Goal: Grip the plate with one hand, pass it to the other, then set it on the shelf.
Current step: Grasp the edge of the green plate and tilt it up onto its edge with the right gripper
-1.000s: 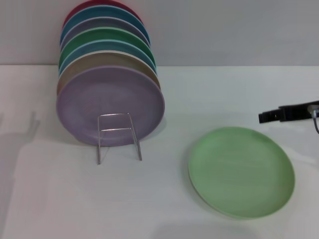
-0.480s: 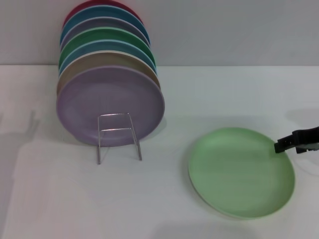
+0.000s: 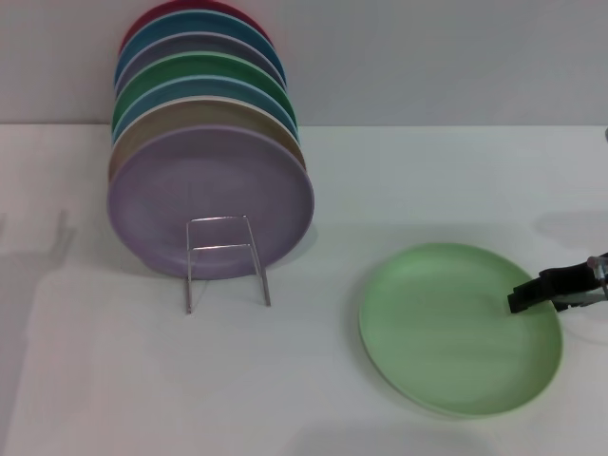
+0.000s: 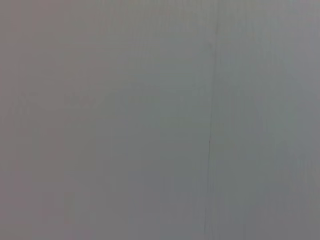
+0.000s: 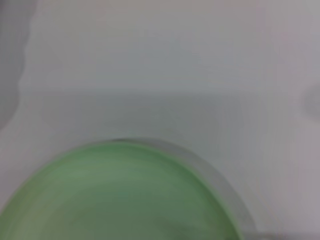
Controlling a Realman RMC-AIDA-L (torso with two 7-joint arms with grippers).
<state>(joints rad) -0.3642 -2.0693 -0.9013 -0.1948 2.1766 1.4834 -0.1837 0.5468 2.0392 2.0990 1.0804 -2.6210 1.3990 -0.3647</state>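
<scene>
The light mint-green plate (image 3: pixel 460 328) lies flat on the white table at the right front. It fills the lower part of the right wrist view (image 5: pixel 120 195). My right gripper (image 3: pixel 532 293) comes in from the right edge, low over the plate's right rim, with only its black tip showing. The silver wire shelf (image 3: pixel 225 258) stands at the left, its small front loop showing, with several plates leaning in it; a lilac-purple plate (image 3: pixel 209 199) is the front one. The left gripper is out of view; the left wrist view shows only a plain grey surface.
The stack in the rack includes a tan plate (image 3: pixel 204 119), a darker green one (image 3: pixel 204 68), blue ones and a red one (image 3: pixel 190 8) at the back. A grey wall (image 3: pixel 427 57) rises behind the table (image 3: pixel 114 380).
My right gripper has come down and forward from beyond the plate's far right side, and its tip now sits over the plate's right rim. The plate and rack have not moved.
</scene>
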